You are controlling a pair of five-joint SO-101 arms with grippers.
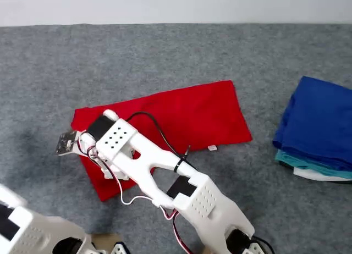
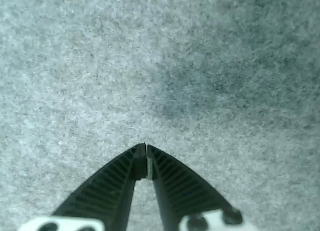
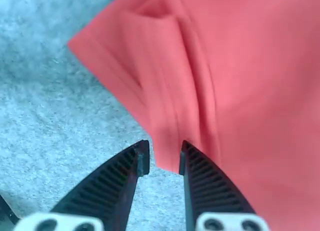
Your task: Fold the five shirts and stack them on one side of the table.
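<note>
On the middle of the grey table (image 1: 165, 50), seen from above, the red shirt (image 1: 187, 116) lies folded into a long flat rectangle (slightly skewed). The right arm (image 1: 148, 160) is over its near left end. A blue-topped stack (image 1: 319, 122) sits far right.

Left wrist view: the left gripper (image 2: 146, 151) is clenched on nothing.

Right wrist view: the right gripper (image 3: 165, 153) has parted jaws, with a creased shirt corner between their tips.

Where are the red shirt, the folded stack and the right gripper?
red shirt (image 1: 203, 114), high view, flat middle of the cloth.
folded stack (image 1: 319, 119), high view, blue top shirt.
right gripper (image 3: 164, 150), right wrist view, midway between its fingertips.
</note>
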